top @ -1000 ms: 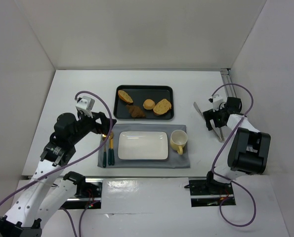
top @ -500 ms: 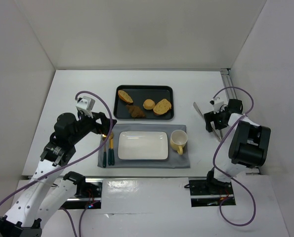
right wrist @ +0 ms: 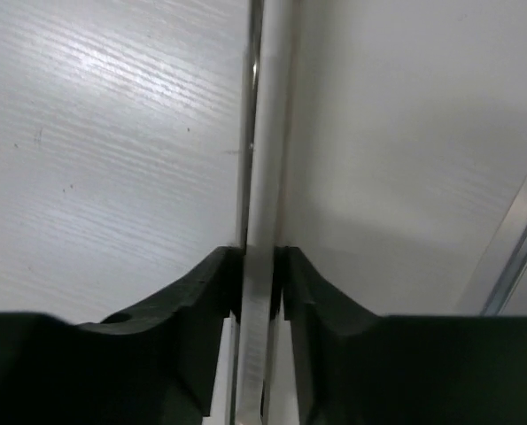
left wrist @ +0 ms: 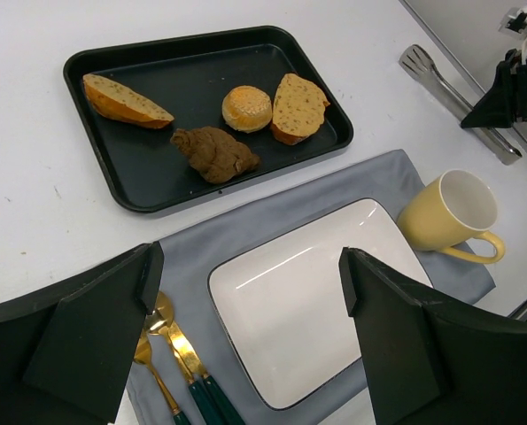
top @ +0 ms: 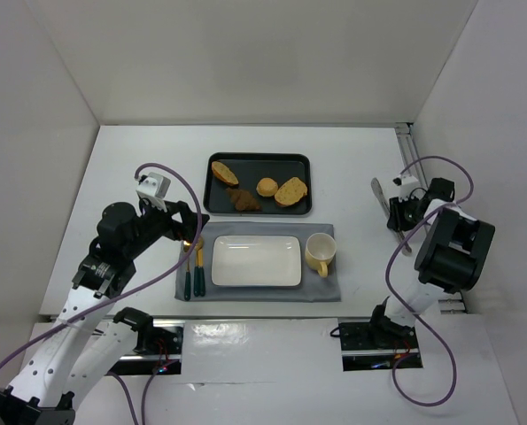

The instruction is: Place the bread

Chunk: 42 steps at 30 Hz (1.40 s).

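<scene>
Right pincer [top: 403,215] was clamped on the tongs [top: 383,197] low over the worktop [top: 130,168] at its right side; the wrist view showed both fingers pressed flat against the thin metal arms. Left pincer [left wrist: 250,266] hung with its fingers wide apart and nothing between them, above the far-left corner of the grey mat [left wrist: 272,208], close to the cutlery [top: 192,266].

The bread [left wrist: 126,100] lay in the far-left corner of the black tray [left wrist: 205,197], apart from the brown piece [left wrist: 214,152], the round bun [left wrist: 246,107] and the wider slice [left wrist: 299,105].

As a judgement, the main risk was the tongs twisting or sliding in so narrow a grip once swung across. Their tips could also catch the raised tray rim, or knock the bun and wider slice, which sat between the tongs and the bread. The left arm stood near that corner, so a reach from the right might crowd it.

A metal rail [top: 406,140] and the side wall hemmed in the right arm. Bare worktop lay between it and the tray, the yellow mug [top: 320,254] stood just beside the white plate [top: 256,260], and the plate looked bare.
</scene>
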{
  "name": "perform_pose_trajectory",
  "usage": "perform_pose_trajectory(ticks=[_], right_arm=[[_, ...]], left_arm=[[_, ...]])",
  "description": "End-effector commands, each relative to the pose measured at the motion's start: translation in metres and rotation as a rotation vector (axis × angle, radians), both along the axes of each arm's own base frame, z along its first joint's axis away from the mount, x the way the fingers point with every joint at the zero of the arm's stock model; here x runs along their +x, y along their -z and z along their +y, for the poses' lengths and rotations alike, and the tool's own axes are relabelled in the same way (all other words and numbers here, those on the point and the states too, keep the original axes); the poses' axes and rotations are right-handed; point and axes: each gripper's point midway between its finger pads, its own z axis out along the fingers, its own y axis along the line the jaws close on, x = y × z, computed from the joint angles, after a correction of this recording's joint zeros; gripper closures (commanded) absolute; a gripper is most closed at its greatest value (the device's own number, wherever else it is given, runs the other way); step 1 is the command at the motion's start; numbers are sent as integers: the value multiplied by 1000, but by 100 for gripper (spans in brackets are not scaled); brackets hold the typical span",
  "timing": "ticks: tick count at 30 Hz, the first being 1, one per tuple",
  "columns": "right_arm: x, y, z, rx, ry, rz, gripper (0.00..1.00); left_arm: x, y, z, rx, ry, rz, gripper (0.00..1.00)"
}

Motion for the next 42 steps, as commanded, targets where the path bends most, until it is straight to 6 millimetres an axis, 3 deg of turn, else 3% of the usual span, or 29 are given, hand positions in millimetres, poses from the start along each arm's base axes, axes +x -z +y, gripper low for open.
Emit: perform_pose_trajectory(ticks=[1,7,13,17,21,23,24,26,27,30,32,37,38,40,42], right_arm=[[-6,-3,4,80,-34,19,65],[-2,-38,5,87,-59,-76,77],[7,-106,24,152,-133,-199,77],[19,-145,56,171,-224,-244,70],[31,-172,108,193,-336,-257,59],[37,-184,122,177,-362,-271,54],[41,-194,141,174,-405,-285,53],[49,-197,156,150,-430,-287,50],[51,-199,175,154,-468,-281,50],[67,-206,200,132,-515,-288,48],[74,-209,227,125,-565,-288,48],[82,-205,267,96,-639,-279,48],[81,-194,279,93,-661,-253,48],[84,-197,293,85,-686,-261,48],[83,-187,310,80,-719,-240,48]], left_arm=[[2,-28,0,-34,-4,-67,0],[2,-28,0,-34,-4,-67,0],[3,-28,1,-32,-13,-68,0],[3,-28,1,-32,-13,-68,0],[5,-26,2,-20,-20,-64,0],[6,-25,4,-18,-31,-65,0],[6,-25,4,-18,-31,-65,0],[7,-21,5,-14,-40,-57,0],[7,-21,5,-14,-40,-57,0],[7,-21,6,-6,-38,-61,0],[7,-21,6,-6,-38,-61,0],[10,-18,6,-1,-47,-53,0],[10,-18,6,-1,-47,-53,0],[10,-18,7,6,-46,-58,0],[11,-16,6,9,-45,-49,0]])
